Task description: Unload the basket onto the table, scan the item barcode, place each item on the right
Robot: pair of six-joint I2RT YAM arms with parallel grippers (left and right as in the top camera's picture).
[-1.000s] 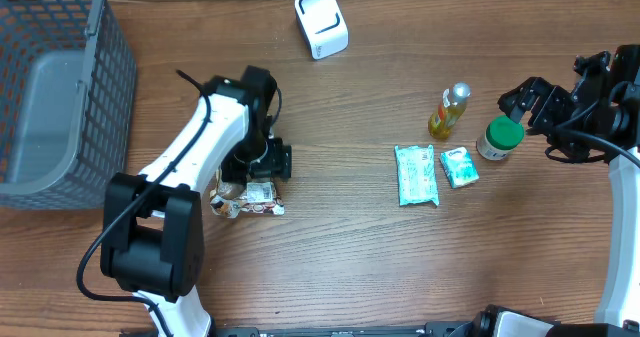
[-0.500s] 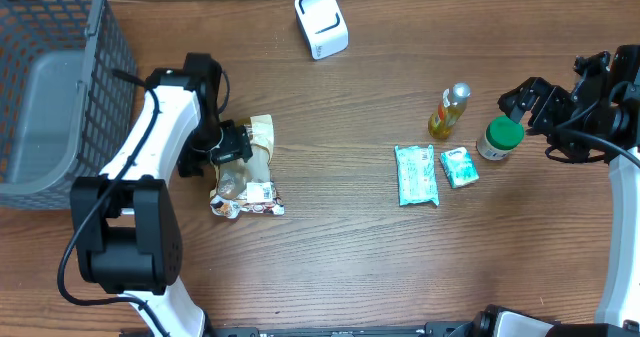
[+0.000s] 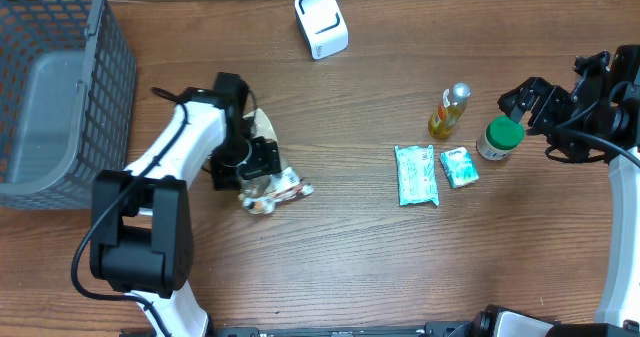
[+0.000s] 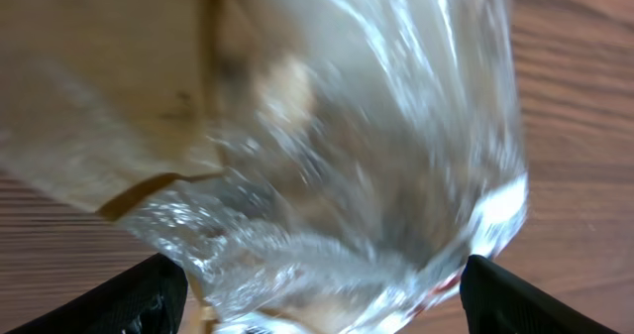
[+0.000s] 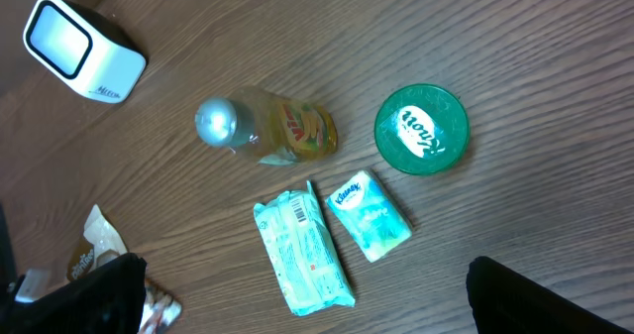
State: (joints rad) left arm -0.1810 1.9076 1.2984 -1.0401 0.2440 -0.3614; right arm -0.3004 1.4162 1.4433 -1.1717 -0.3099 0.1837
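The left end effector (image 3: 258, 165) stood wide around the snack bag (image 3: 275, 189), grip I cannot tell; the right end effector (image 3: 512, 97) hung spread at right edge. Open wooden bench (image 3: 350, 267) lay between.

Finding the basket (image 3: 60, 87) sitting in the upper left of the overhead frame, the scanner (image 3: 321, 22) at top centre. Seeing the snack bag (image 3: 272, 185) lying left of centre on the table (image 3: 350, 267). Noting the bottle (image 3: 450, 110) right of centre, the jar (image 3: 499, 137) just right of it, the larger packet (image 3: 417, 174) and smaller packet (image 3: 459, 166) side by side below.
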